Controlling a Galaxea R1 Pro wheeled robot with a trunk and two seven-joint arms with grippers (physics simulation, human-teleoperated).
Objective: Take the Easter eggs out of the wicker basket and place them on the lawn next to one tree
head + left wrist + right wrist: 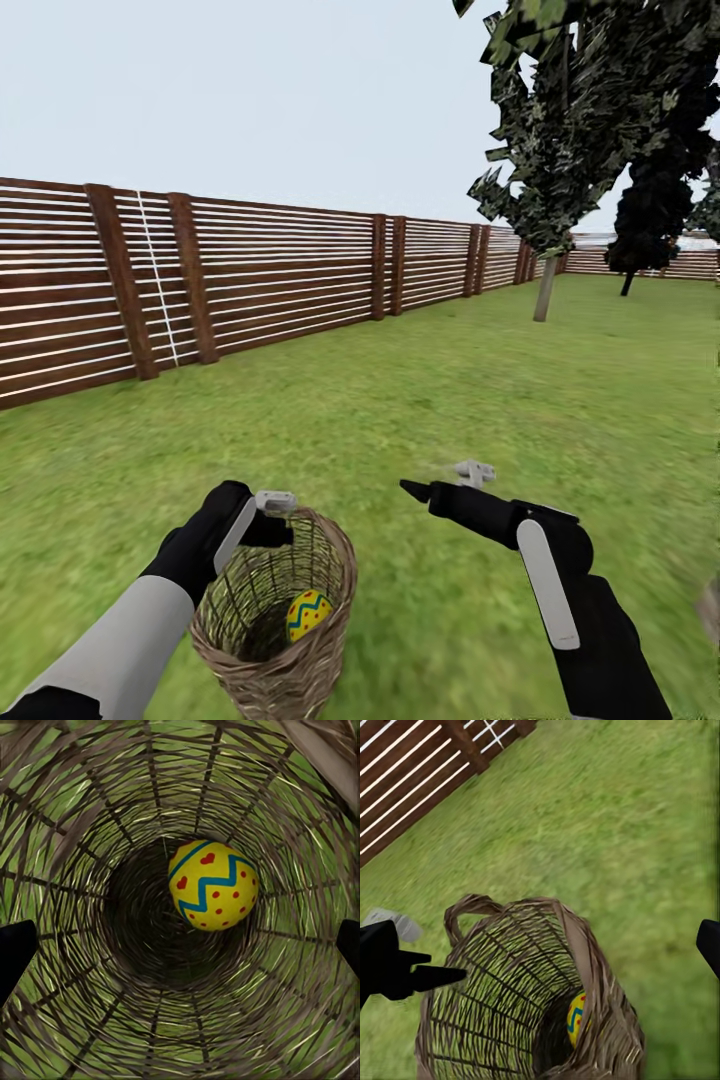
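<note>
So the left gripper (268, 512) is reaching right at the rim of the wicker basket (275, 655), fingers spread wide, with one Easter egg (307, 612) sitting down inside. Over to its right, the right gripper (445, 482) hangs open and empty above the lawn (420, 400). Farther back there's the fence (250, 275).

L arm (150, 610) reaching fwd; R fingers (440, 480) spread open.
</note>
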